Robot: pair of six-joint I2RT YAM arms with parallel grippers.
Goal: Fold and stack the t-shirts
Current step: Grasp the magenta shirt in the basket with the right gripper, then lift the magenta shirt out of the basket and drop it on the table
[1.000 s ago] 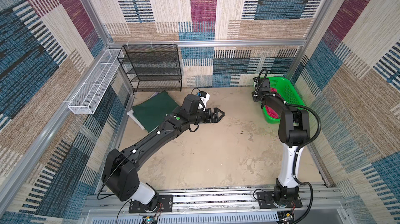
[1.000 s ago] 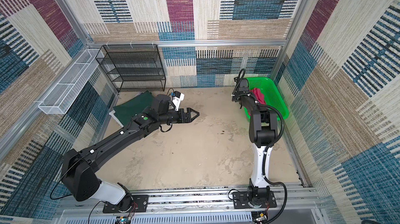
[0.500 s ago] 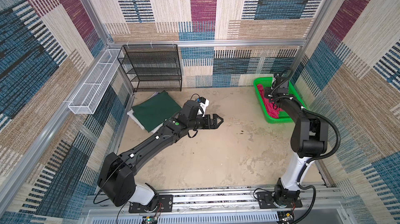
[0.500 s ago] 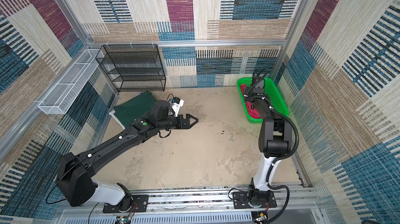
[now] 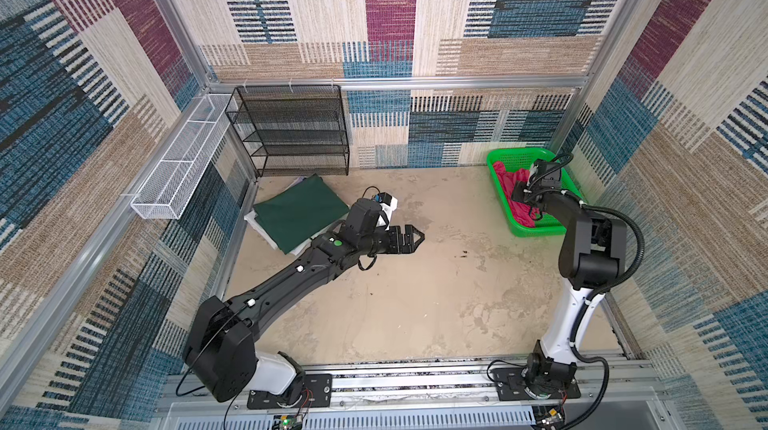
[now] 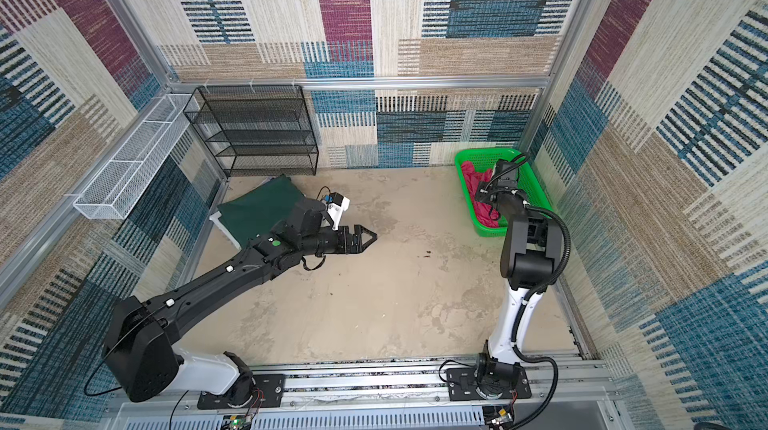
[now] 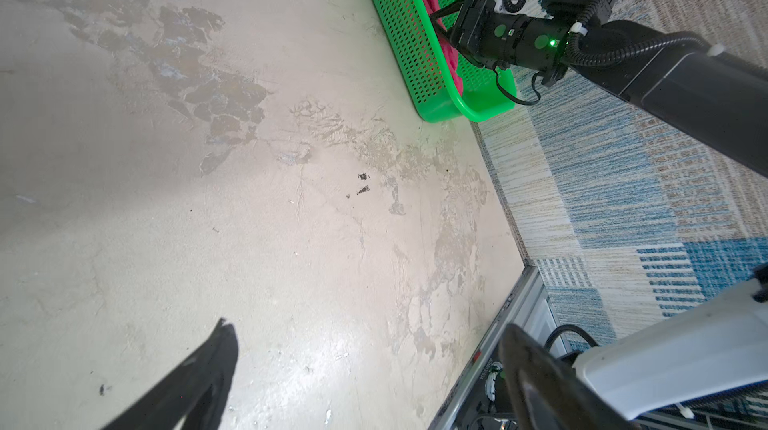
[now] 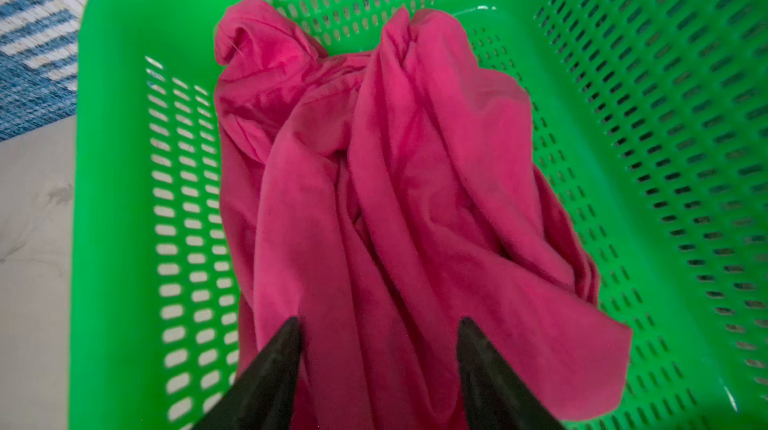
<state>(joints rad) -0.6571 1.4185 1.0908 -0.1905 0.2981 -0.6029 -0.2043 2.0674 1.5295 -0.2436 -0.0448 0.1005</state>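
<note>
Grabbing pink shirt [image 8: 395, 199] inside basket [image 8: 665, 116] | right end effector [image 8: 379, 320] part-open astride cloth, not clamped | best pinch one thick fold

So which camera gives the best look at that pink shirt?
The right wrist view: the crumpled pink shirt fills it, in the green basket. Both top views show a small pink patch; the left wrist view, a sliver.

Right claw [image 8: 379, 321] down in the green basket [image 8: 116, 158], fingers [image 8: 270, 370] spread apart, crumpled pink t-shirt [image 8: 415, 199] bunched up between the tips.
</note>
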